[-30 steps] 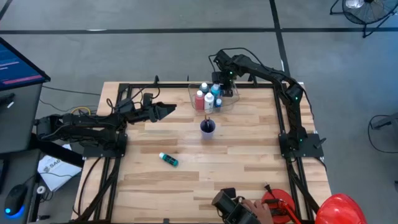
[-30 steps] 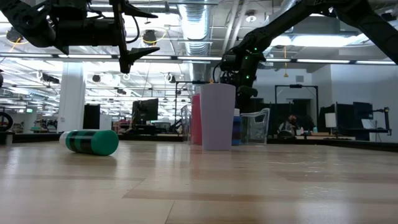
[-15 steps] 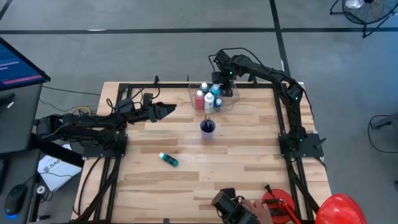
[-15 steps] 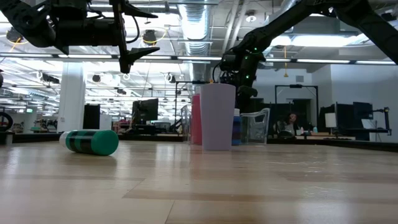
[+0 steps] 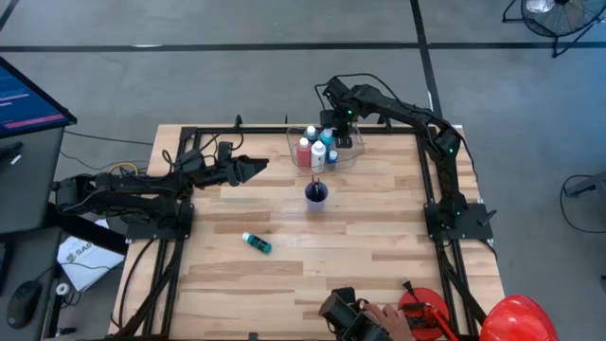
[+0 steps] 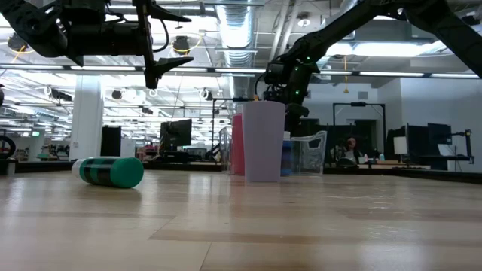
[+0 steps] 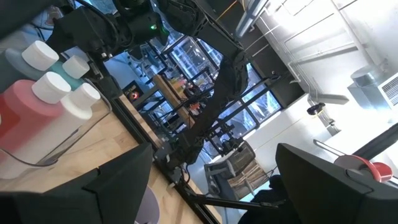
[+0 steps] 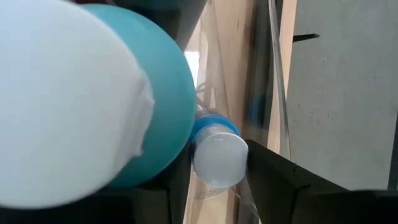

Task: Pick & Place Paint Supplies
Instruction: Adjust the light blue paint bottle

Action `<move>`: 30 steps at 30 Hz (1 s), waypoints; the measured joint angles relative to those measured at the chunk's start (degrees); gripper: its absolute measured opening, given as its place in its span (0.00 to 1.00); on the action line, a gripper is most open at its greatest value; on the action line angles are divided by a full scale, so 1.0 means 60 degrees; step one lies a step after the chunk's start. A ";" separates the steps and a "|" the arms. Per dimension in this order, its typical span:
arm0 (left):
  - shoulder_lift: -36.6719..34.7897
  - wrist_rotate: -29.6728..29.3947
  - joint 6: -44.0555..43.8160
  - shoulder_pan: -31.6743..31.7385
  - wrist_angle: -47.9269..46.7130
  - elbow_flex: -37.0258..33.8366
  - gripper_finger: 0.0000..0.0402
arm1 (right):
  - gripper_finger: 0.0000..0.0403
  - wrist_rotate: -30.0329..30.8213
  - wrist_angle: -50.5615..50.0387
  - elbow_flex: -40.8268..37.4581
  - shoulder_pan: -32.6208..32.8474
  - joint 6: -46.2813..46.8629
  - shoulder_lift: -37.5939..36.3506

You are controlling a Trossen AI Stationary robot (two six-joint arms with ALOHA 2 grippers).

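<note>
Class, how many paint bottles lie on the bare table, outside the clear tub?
1: a teal bottle lies on its side toward the table's near-left part. The other bottles stand in the tub; some may be hidden.

Paint supplies: one bottle loose, the rest grouped in the tub.
Teal bottle (image 5: 257, 243), white-capped with a dark band, lies on its side on the tabletop, well apart from the others. Red bottle (image 5: 304, 152), white-capped, stands upright among the other white-capped bottles (image 5: 320, 150); a small blue bottle (image 8: 124, 99) is between the right end effector's fingers.

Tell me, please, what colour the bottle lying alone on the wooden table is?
Teal with a dark band, the small plastic bottle shows best in the low view.
</note>
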 joint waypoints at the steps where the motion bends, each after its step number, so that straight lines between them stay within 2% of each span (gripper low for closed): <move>1: 0.0000 0.0001 0.0000 0.0003 0.0000 0.0000 0.83 | 0.34 0.0000 -0.0004 0.0000 0.0000 0.0000 0.0000; 15: 0.0000 0.0004 0.0000 0.0003 -0.0001 0.0000 0.83 | 0.35 0.0000 -0.0036 0.0004 0.0000 -0.0004 0.0000; 30: 0.0000 0.0004 0.0004 0.0001 0.0000 0.0000 0.83 | 0.57 0.0000 -0.0040 0.0004 0.0000 -0.0004 0.0000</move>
